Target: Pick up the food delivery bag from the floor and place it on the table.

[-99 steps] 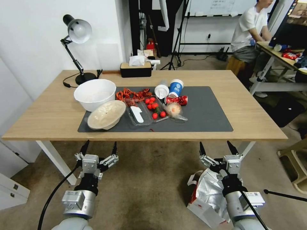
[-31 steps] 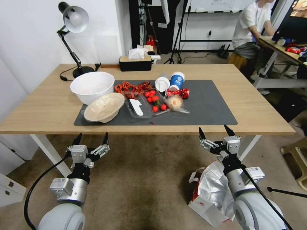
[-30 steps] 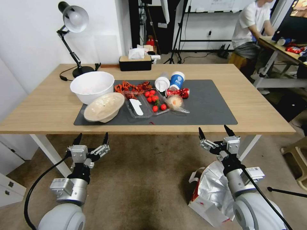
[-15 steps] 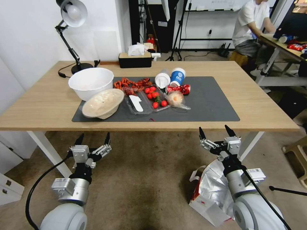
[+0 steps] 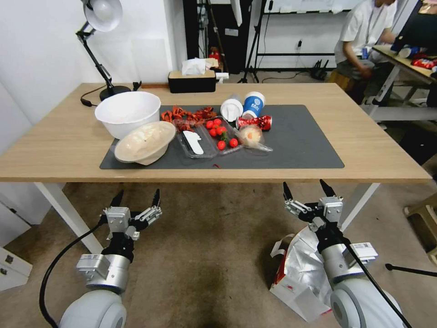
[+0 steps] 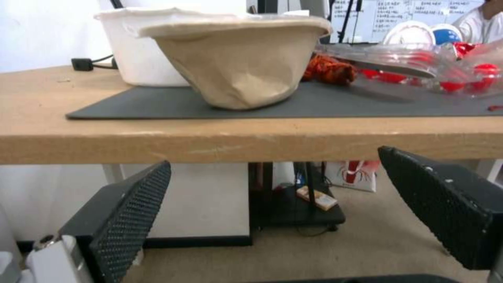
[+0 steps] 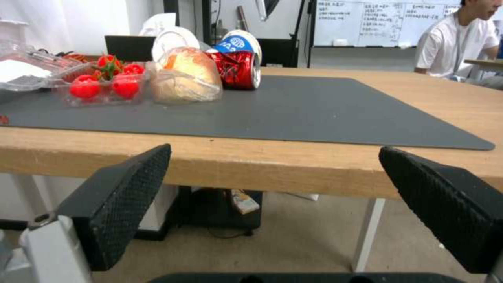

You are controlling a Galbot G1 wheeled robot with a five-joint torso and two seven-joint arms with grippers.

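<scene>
Nearest the robot, the food delivery bag (image 5: pixel 302 269) lies on the carpet on the right side, its mouth gaping to show crumpled silver foil lining, a red panel along its near side and a white handle looped at its left edge; the right arm crosses over it, hiding part of the foil. The right gripper (image 5: pixel 307 191) hangs above the bag's far end, just below the table's front edge, its black fingers spread wide and holding nothing; the left gripper (image 5: pixel 136 198) sits level with it on the other side, fingers likewise parted and empty, over bare carpet.

The table (image 5: pixel 54 141) stands beyond, its light-wood front lip just above both grippers, with a white leg (image 5: pixel 68 216) at the front left corner; open floor runs beneath it between the legs. On its dark grey mat (image 5: pixel 300 146) a tan paper bowl (image 5: pixel 144 142) leans against a white bowl (image 5: pixel 126 111), what either holds being hidden; beside them a clear tray (image 5: pixel 196 145) holds a white utensil, and a second clear tray (image 5: pixel 221 137) holds red tomatoes; a small clear plastic bag (image 5: pixel 252 137) wraps something round and pale, touching a red can (image 5: pixel 254 122) on its side; a blue cup (image 5: pixel 252 104) stands behind. The mat's right third is bare, as is the wood to its right. Farthest, a black tissue box (image 5: pixel 191 82) and a desk lamp (image 5: pixel 98 27) stand at the rear edge.
</scene>
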